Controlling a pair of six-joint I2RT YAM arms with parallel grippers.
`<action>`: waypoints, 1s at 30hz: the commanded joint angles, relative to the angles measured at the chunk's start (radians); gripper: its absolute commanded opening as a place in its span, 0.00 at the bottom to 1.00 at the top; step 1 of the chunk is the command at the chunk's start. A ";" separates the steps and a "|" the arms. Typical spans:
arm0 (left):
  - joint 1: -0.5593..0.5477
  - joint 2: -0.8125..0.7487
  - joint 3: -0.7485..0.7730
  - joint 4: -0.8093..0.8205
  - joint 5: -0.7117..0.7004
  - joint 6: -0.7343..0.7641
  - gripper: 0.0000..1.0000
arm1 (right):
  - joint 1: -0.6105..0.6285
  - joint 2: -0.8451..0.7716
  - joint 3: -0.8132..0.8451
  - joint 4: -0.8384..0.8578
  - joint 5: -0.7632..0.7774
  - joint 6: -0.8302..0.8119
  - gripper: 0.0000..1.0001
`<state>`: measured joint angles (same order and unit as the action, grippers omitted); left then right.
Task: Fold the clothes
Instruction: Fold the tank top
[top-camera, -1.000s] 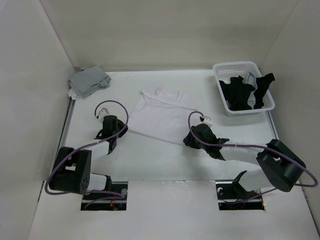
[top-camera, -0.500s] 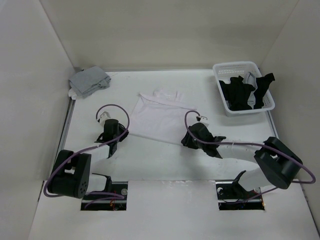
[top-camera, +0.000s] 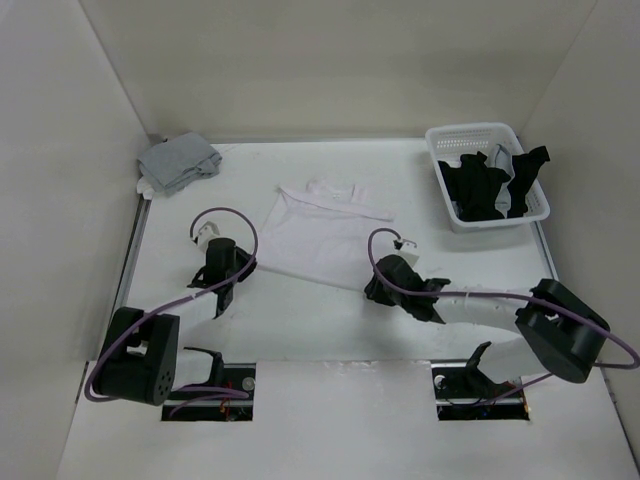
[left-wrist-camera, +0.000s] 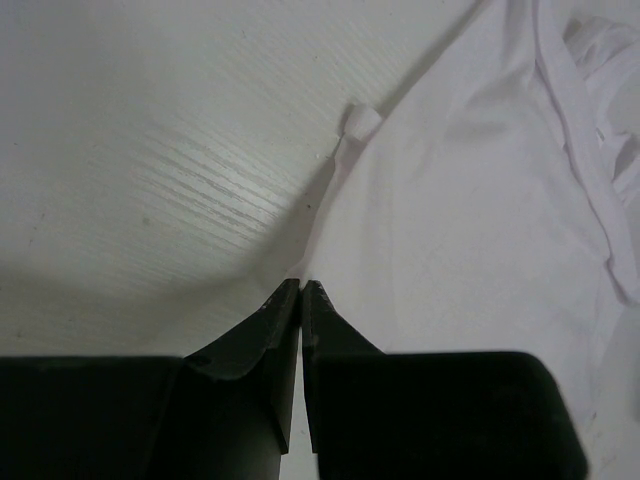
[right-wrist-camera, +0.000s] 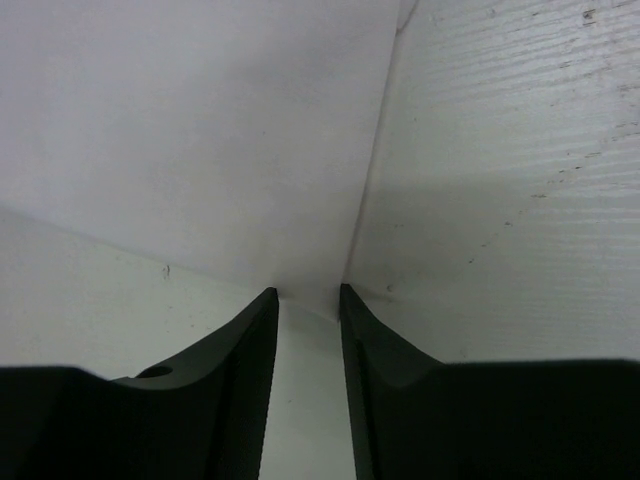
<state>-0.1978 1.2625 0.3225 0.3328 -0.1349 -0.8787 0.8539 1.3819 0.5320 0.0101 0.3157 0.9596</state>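
A white top (top-camera: 320, 235) lies spread in the middle of the table, one of the clothes. My left gripper (top-camera: 247, 263) is at its near left corner. In the left wrist view that gripper (left-wrist-camera: 301, 287) is shut, with the edge of the white top (left-wrist-camera: 480, 220) pinched at its tips. My right gripper (top-camera: 369, 286) is at the near right corner. Its jaws (right-wrist-camera: 306, 292) stand apart, and the corner of the white top (right-wrist-camera: 200, 130) reaches in between the tips.
A folded grey top (top-camera: 178, 160) lies at the back left corner. A white slotted basket (top-camera: 470, 132) at the back right holds black clothes (top-camera: 490, 190). White walls enclose the table on three sides. A small white label (left-wrist-camera: 360, 120) sticks out of the top's edge.
The right gripper has drawn back toward the near edge and its jaws have narrowed. The white top's right side has pulled in to the left. The left gripper has shifted slightly and stayed shut.
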 joint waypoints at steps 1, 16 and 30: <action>-0.007 -0.041 -0.019 0.025 -0.011 0.012 0.03 | 0.015 0.031 -0.014 -0.090 0.033 0.028 0.32; -0.053 -0.493 0.090 -0.311 -0.035 0.026 0.01 | 0.171 -0.462 0.014 -0.316 0.255 0.004 0.00; -0.142 -0.910 0.691 -0.902 -0.186 0.142 0.01 | 0.883 -0.710 0.629 -0.935 0.634 0.088 0.00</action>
<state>-0.3473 0.3546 0.9859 -0.4030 -0.2852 -0.7715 1.6333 0.6212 1.0851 -0.7662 0.7986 1.0008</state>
